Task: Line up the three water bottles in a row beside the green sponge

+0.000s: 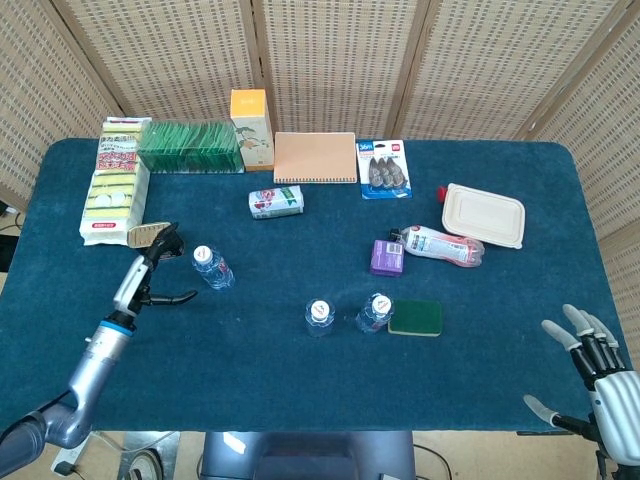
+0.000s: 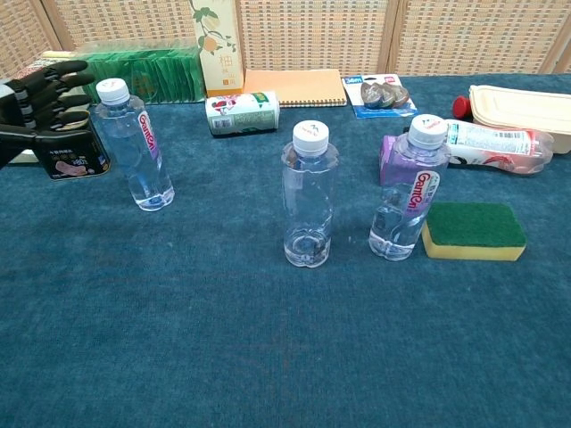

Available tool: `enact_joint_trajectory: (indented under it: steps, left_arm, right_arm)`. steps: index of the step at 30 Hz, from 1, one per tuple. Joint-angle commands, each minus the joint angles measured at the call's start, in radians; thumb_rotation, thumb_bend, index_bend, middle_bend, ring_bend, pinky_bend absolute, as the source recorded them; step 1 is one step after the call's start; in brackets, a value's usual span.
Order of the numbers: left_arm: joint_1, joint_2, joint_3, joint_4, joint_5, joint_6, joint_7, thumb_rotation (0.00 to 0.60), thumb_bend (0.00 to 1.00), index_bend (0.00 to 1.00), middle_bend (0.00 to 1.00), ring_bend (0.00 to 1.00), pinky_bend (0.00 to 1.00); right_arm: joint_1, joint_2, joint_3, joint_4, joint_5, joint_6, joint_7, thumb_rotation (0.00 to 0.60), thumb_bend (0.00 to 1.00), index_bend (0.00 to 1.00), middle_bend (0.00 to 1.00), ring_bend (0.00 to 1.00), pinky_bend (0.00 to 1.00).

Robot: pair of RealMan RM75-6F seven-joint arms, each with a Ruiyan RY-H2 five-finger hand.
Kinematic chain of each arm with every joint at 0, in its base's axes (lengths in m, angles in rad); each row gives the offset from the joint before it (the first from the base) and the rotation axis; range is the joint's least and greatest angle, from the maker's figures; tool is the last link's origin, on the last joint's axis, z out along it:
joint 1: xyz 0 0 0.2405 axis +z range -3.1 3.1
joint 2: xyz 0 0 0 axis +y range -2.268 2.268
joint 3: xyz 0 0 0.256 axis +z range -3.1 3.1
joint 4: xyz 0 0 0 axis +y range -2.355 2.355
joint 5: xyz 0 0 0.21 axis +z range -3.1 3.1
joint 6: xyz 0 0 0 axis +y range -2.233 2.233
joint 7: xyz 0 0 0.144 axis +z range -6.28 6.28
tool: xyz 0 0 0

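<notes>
Head view shows the job about two-thirds done, by my reckoning. One clear plastic water bottle with a white cap (image 2: 409, 189) stands upright just beside the green-topped, yellow-bottomed rectangular sponge (image 2: 473, 230), at its nine o'clock and close enough that I cannot tell whether they touch. A second clear bottle, unlabelled on the side facing the chest camera (image 2: 309, 194), stands upright further out along that same nine o'clock line, with a gap between the two.

The third clear bottle with a purple-lettered label (image 2: 135, 146) is the straggler. It stands upright well apart from the pair, out toward ten o'clock from the sponge, near a small black and gold tin (image 2: 65, 144).

The left hand (image 2: 37, 98) hangs just at that bottle's nine o'clock, fingers spread and empty, not touching it. The right hand (image 1: 598, 372) hovers well above the dark blue cloth-covered table (image 1: 300, 400) edge, around four o'clock from the sponge, fingers fanned apart and holding nothing.

What seems left is grasping the far bottle and setting it down at the row's open end.
</notes>
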Motion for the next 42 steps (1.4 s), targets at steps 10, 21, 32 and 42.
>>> enact_joint_trajectory:
  steps: [10, 21, 32, 42]
  left_arm:
    - [-0.080, -0.153, -0.037, 0.140, -0.025, -0.085, 0.000, 0.600, 0.09, 0.00, 0.00, 0.00, 0.03]
    - [-0.105, -0.256, -0.063, 0.250, -0.057, -0.107, 0.023, 0.600, 0.30, 0.01, 0.02, 0.00, 0.22]
    - [-0.093, -0.286, -0.077, 0.263, -0.077, -0.085, 0.098, 0.600, 0.48, 0.60, 0.50, 0.40, 0.51]
    - [-0.076, -0.213, -0.016, 0.098, 0.025, 0.009, 0.123, 0.600, 0.47, 0.62, 0.53, 0.42, 0.52]
  right_arm:
    - [0.003, -0.001, 0.001, -0.002, 0.010, -0.005, -0.003, 0.600, 0.00, 0.15, 0.03, 0.00, 0.00]
    - [0.007, 0.004, 0.004, 0.003, 0.023, -0.006, 0.020, 0.600, 0.00, 0.15, 0.03, 0.00, 0.00]
    - [0.009, 0.008, 0.000, 0.007, 0.019, -0.004, 0.038, 0.600, 0.00, 0.15, 0.03, 0.00, 0.00]
    - [0.011, 0.007, -0.003, 0.004, 0.012, -0.006, 0.034, 0.600, 0.00, 0.15, 0.03, 0.00, 0.00]
